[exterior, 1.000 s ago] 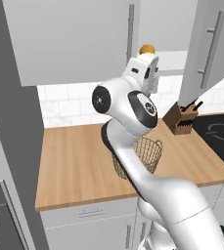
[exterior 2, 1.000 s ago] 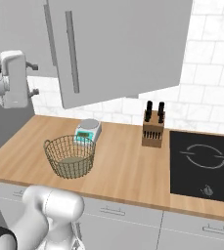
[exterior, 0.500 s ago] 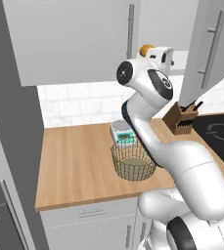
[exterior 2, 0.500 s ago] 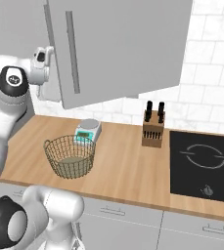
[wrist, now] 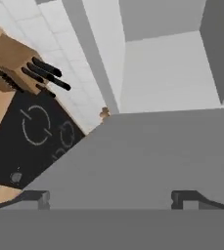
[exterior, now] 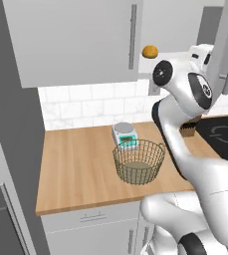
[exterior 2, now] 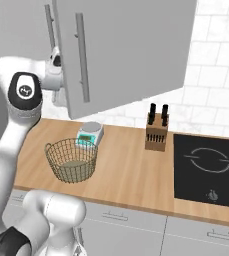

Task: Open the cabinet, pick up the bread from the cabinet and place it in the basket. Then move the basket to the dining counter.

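The bread (exterior: pixel 150 51) sits on the open cabinet (exterior: pixel 180 26) shelf, above the wire basket (exterior: pixel 138 161). The gripper (wrist: pixel 111 197), beside the cabinet door, has its fingers spread wide, holding nothing

White square tiles (exterior 2: pixel 216 75) covered the wall behind a light wood desk (exterior: pixel 80 164), and pale grey wall cupboards (exterior: pixel 70 40) with long silver bar handles hung above it. Below the desk ran grey drawer fronts (exterior 2: pixel 136 220) with short handles, and a black hob (exterior 2: pixel 208 170) was set into the top at the right end. A wooden knife block (exterior 2: pixel 156 131) with dark handles stood near the hob, a small kitchen scale (exterior 2: pixel 90 133) sat further left by the tiles, and a tall dark grey panel (exterior: pixel 11 149) closed off the left side.
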Robot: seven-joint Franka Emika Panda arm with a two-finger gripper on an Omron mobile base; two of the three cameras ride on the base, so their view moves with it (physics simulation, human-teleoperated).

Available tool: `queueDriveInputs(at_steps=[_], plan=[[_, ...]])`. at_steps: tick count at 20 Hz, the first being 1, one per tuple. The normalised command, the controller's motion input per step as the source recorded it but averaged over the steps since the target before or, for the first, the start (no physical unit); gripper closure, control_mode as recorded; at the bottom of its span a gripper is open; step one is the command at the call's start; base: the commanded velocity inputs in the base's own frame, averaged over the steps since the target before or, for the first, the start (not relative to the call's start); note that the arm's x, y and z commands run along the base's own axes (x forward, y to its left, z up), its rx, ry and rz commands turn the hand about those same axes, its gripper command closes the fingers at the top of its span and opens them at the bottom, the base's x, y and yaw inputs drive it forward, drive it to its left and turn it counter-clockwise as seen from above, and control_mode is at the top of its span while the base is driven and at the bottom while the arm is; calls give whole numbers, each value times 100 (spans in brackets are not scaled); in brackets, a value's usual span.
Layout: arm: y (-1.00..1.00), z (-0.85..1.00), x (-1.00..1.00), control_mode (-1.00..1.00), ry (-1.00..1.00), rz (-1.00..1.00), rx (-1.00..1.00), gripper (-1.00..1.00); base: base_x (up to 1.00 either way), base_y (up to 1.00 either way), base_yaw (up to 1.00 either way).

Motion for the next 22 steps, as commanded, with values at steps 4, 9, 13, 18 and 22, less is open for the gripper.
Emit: queueDriveInputs(at_steps=[4, 9, 13, 18, 22], plan=[[-78, 23, -73, -100, -17, -36, 1, -100, 0, 0, 0], [-77, 17, -30, -100, -3, -52, 0, -100, 0, 0, 0], [-94, 20, 0, -100, 0, -57, 2, -100, 0, 0, 0], [-85, 14, -16, -100, 0, -39, 15, -100, 0, 0, 0], [-1, -22, -36, -100, -3, -3, 33, -100, 0, 0, 0]])
